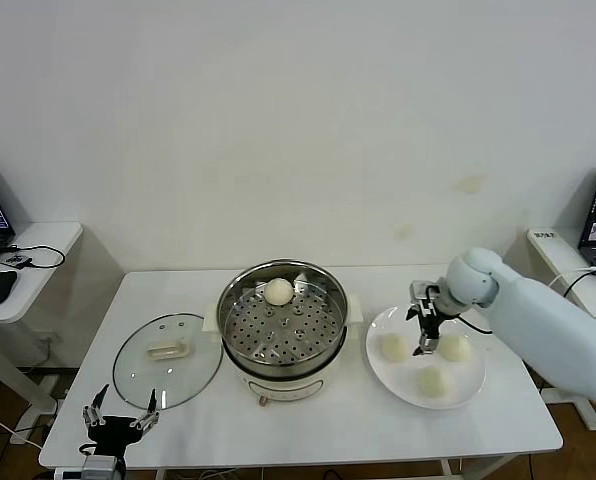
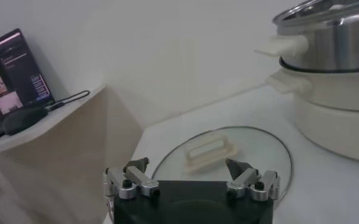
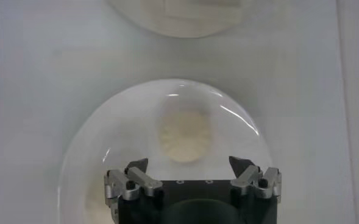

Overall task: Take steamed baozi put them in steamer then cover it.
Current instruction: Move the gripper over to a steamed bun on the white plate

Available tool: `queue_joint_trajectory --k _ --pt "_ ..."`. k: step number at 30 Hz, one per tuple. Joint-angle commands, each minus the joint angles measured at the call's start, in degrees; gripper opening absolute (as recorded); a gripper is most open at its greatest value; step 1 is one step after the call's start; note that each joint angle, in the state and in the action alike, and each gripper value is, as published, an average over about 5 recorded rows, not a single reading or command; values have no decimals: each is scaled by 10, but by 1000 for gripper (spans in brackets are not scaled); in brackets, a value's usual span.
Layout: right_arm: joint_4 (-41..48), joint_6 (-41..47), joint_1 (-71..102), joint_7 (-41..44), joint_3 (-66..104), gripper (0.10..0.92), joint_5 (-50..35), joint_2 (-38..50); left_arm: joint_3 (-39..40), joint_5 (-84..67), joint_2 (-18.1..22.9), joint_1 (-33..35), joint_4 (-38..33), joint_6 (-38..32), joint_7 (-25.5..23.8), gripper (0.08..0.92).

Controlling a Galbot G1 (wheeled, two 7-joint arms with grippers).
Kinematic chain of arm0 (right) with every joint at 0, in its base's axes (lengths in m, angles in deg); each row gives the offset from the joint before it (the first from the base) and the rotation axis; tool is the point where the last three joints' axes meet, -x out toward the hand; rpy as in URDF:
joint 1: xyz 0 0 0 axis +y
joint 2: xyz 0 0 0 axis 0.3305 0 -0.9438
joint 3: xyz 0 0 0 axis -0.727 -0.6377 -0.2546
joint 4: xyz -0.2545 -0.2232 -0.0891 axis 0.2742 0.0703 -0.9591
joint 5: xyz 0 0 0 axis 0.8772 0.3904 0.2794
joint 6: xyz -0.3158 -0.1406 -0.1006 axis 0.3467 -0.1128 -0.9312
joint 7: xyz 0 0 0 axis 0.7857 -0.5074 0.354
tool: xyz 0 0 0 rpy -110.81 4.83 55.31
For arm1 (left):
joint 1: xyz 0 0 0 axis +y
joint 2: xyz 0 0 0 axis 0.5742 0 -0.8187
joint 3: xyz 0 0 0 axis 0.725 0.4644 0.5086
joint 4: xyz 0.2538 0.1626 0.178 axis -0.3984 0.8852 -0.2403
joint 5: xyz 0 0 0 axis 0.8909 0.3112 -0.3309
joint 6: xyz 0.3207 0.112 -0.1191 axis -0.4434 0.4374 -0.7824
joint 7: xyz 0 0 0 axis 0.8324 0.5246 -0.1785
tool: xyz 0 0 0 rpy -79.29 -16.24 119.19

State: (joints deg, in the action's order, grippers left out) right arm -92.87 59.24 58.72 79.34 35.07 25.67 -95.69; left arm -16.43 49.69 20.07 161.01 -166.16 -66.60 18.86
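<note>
- One baozi [image 1: 279, 291] is seen in the steamer [image 1: 282, 330]; three are left on the plate [image 1: 382, 374].
- One cover [image 1: 167, 359] is laid on the table [image 1: 368, 420].
- The right gripper [image 1: 427, 335] is held released above the plate; the left gripper [image 1: 121, 415] is parked released near the cover.

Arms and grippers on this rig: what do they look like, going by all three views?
The right arm wears a smooth pale blue-white shell with a rounded joint, and a thin black cable runs beside it. The right gripper and the left gripper match: a black block body, silver metal knuckles with dark screws, and short black pointed fingertips. No markings show on either of them.
</note>
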Motion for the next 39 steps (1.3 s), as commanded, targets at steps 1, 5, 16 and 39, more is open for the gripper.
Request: queue_joint_trajectory --k 1,5,16,39 --pt "39 -4 13 -7 5 823 26 -36 -1 0 -1 0 6 0 0 823" --pt "48 -5 15 -12 5 823 30 -43 -1 1 -1 -2 10 0 1 823" --pt "71 -7 23 -14 9 823 45 -60 0 1 0 -4 16 -2 1 823" --pt "98 -9 23 -16 6 803 36 -76 2 1 1 -7 23 -3 3 823"
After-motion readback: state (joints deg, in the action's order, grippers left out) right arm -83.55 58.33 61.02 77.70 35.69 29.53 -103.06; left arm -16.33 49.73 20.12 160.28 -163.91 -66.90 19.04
